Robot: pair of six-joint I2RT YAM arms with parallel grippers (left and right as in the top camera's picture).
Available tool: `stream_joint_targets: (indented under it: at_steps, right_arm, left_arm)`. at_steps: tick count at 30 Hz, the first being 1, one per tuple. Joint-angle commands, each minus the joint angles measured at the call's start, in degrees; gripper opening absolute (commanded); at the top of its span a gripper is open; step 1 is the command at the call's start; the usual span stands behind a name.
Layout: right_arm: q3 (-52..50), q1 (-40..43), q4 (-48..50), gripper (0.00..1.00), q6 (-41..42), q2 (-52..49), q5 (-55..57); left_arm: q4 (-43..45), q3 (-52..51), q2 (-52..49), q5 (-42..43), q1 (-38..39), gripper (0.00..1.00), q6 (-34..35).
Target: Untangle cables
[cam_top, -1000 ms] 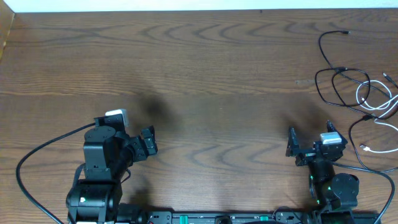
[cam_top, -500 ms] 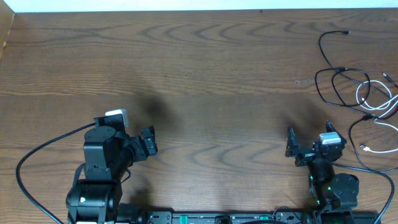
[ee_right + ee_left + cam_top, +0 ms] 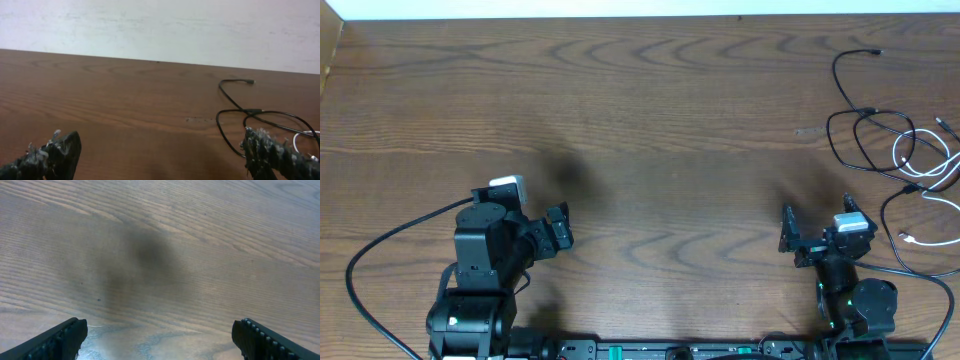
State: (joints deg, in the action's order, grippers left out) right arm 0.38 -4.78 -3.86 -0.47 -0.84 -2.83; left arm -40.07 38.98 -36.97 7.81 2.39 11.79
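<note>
Cables lay bunched at the table's (image 3: 670, 120) 2 to 3 o'clock edge. The black cable (image 3: 834, 72) looped widest, and the white cable (image 3: 897, 153) coiled among its loops, running to the overhead view's right border. Broad wood stretched from 9 to 1 o'clock. The left claw (image 3: 160, 335) at 7 o'clock and the right claw (image 3: 162, 155) at 5 o'clock both gaped wide, holding nothing.

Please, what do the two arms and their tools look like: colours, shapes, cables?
Both the left arm and the right arm are black with rounded joints and a white block near the wrist. A thick black cable loops from the left one. The left tool has ribbed black fingers; those of the right tool look rough and frayed.
</note>
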Motion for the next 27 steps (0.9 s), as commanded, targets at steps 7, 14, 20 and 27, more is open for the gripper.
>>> stream_joint_targets:
  at_steps: [7,14,20,27]
  right_arm:
    - [-0.1,0.3,-0.2,0.99,-0.4,0.5,-0.5]
    - [-0.1,0.3,-0.2,0.99,-0.4,0.5,-0.5]
    - [-0.1,0.3,-0.2,0.99,-0.4,0.5,-0.5]
    - [-0.1,0.3,-0.2,0.99,-0.4,0.5,-0.5]
  left_arm:
    - [-0.3,-0.3,0.1,0.1,0.0,0.98,0.0]
    - [3.2,-3.9,2.7,0.1,0.0,0.98,-2.5]
    - [14.0,-12.8,9.2,0.6,0.0,0.98,-2.6]
    - [30.6,-25.5,19.0,0.8,0.0,0.98,-2.6]
